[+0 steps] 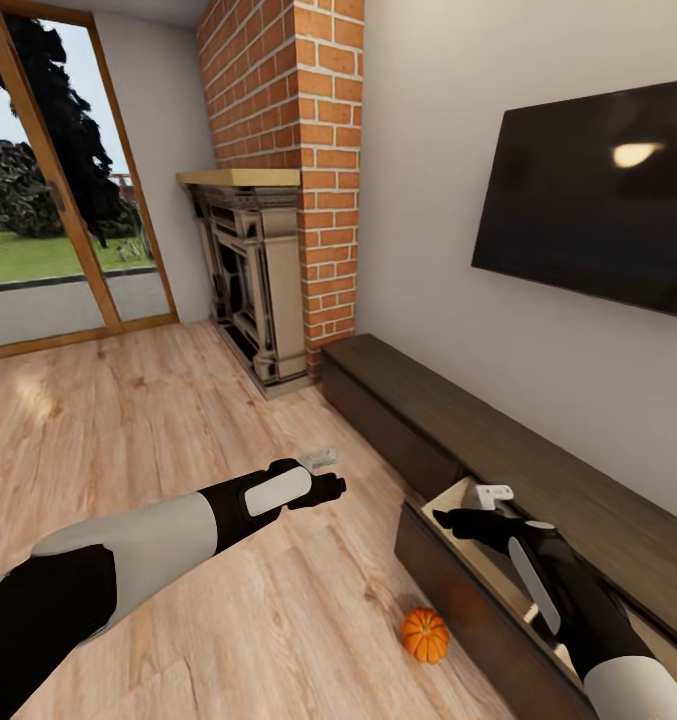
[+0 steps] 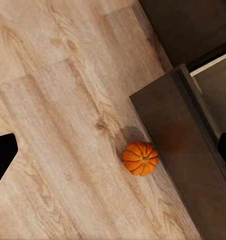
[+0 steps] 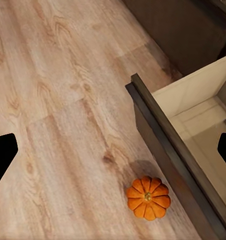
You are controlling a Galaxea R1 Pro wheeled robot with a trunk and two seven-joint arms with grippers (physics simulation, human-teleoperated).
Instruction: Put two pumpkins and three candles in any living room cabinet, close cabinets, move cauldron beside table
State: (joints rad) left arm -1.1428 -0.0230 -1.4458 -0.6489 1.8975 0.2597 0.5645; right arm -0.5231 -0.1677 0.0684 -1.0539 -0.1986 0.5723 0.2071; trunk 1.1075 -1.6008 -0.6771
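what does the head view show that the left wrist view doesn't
The head view alone takes in the brick fireplace, the wall TV, the glass door, much of the cabinet's length and both arms, with the left gripper over the floor and the right gripper above the open drawer. The left wrist view alone gives a near top-down look at the pumpkin's stem. Both share the pumpkin on the wood floor beside the pulled-out drawer front.
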